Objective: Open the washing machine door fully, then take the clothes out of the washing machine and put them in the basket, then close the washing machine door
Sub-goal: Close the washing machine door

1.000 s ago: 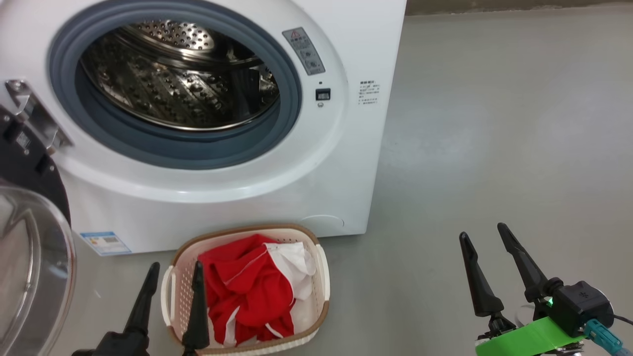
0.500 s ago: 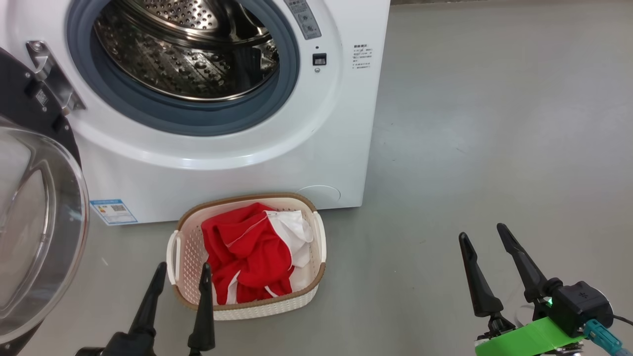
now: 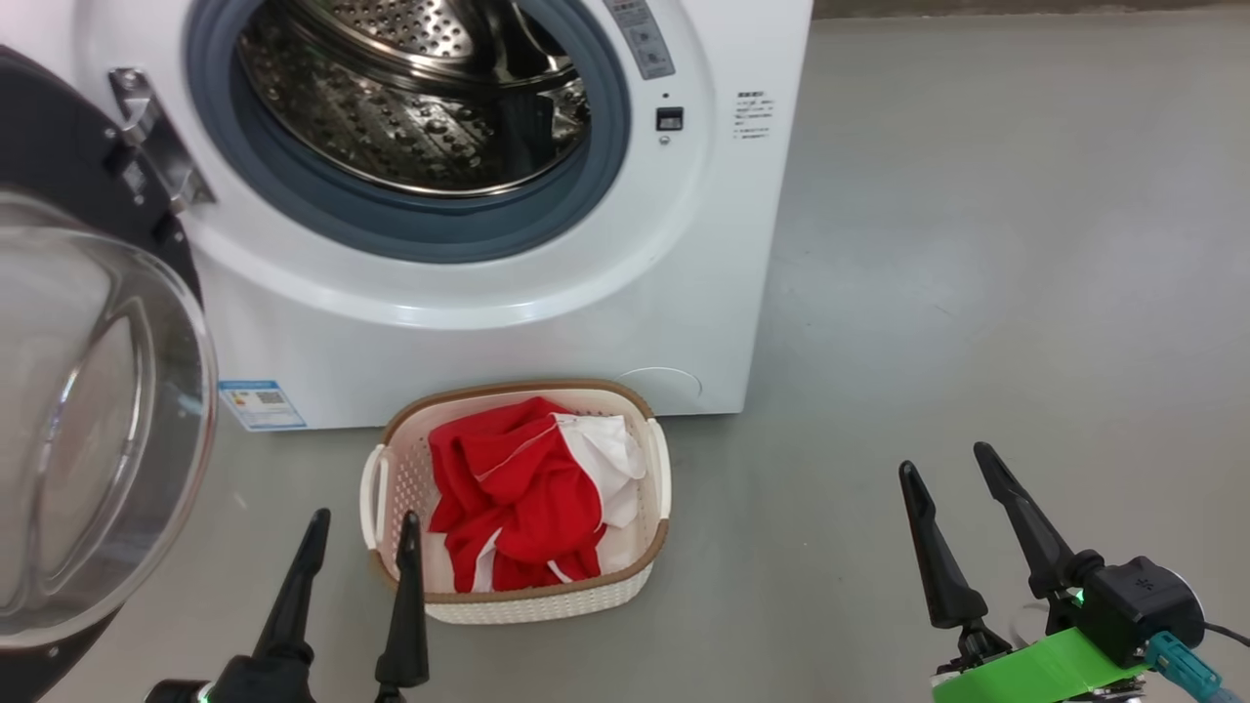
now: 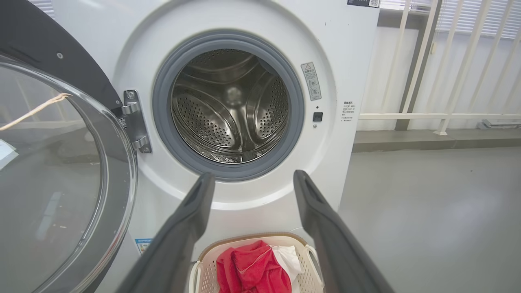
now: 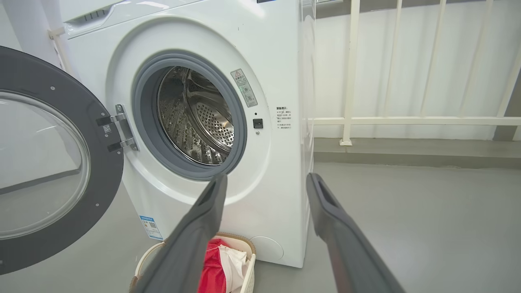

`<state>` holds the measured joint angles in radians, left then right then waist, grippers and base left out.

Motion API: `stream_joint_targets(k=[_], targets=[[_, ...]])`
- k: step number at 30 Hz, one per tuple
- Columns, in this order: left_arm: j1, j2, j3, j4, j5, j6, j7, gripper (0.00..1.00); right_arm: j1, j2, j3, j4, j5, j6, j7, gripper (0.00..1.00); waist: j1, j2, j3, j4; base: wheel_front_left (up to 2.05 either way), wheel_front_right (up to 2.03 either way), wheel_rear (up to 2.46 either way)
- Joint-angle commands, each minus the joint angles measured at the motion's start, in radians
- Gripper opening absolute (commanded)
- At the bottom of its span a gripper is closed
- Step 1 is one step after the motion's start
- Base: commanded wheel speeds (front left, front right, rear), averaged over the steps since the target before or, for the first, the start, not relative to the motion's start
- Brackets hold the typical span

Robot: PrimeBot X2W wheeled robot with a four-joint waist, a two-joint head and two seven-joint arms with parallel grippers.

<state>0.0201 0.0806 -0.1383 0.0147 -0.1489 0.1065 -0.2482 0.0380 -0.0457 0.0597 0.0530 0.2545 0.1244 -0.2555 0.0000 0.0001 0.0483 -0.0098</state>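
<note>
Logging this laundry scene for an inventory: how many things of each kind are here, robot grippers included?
washing machine: 1
washing machine door: 1
basket: 1
heap of red and white clothes: 1
grippers: 2, left gripper, right gripper
Total: 6

Washer (image 3: pixel 488 322) fills the upper left, door (image 3: pixel 98 410) swung wide open at the left edge. Red clothes (image 3: pixel 518 488) are piled in the basket (image 3: pixel 527 605) at bottom centre. Left gripper (image 3: pixel 365 516) sits lower left by the basket, right gripper (image 3: pixel 945 457) lower right, both fingers spread.
</note>
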Motion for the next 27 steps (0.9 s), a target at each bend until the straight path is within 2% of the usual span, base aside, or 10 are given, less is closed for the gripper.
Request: stream_joint_targets(k=[1,27], targets=[[-0.027,0.012,0.027,-0.033,0.009,0.010,-0.009,1.00,-0.021,-0.004,0.029,-0.028,-0.004,0.006,-0.006,1.00,0.0000,-0.0001,-0.003,0.020,0.00,0.00,0.00],[0.021,0.022,0.028,-0.083,0.018,0.069,0.012,1.00,-0.018,-0.004,0.070,-0.020,-0.006,0.006,0.002,1.00,0.0000,-0.0001,-0.074,0.324,0.00,0.00,0.00]])
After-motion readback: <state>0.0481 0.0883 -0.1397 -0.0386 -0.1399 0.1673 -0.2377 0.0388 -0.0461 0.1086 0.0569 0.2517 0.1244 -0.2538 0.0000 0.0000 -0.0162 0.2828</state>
